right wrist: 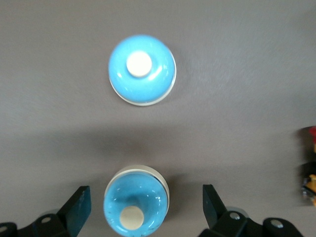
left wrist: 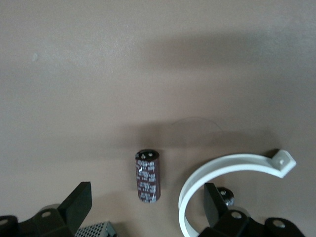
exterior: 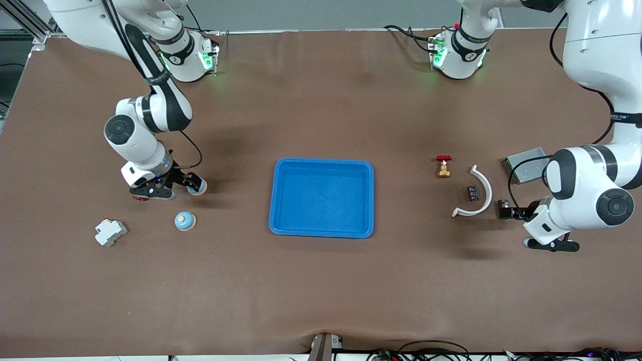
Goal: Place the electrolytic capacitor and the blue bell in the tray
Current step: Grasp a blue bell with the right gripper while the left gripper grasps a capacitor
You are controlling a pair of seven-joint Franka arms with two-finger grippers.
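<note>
White print runs along the dark sleeve of the electrolytic capacitor point(left wrist: 147, 176), lying between the left gripper's point(left wrist: 148, 210) open fingers, but no word or number of it can be made out.

A: What crowds the electrolytic capacitor point(left wrist: 147, 176)?
B: The white curved clamp point(left wrist: 224, 182) arcs just beside it; the open left gripper point(left wrist: 148, 207) spans the capacitor but not the whole clamp. The brass valve point(exterior: 443, 166) stands near.

A: And the blue bells?
B: One blue bell point(right wrist: 136, 206) sits between the spread fingers of the right gripper point(right wrist: 147, 210); the second bell point(right wrist: 142, 69) lies apart, bare table around it. The tray point(exterior: 322, 230) holds nothing.
</note>
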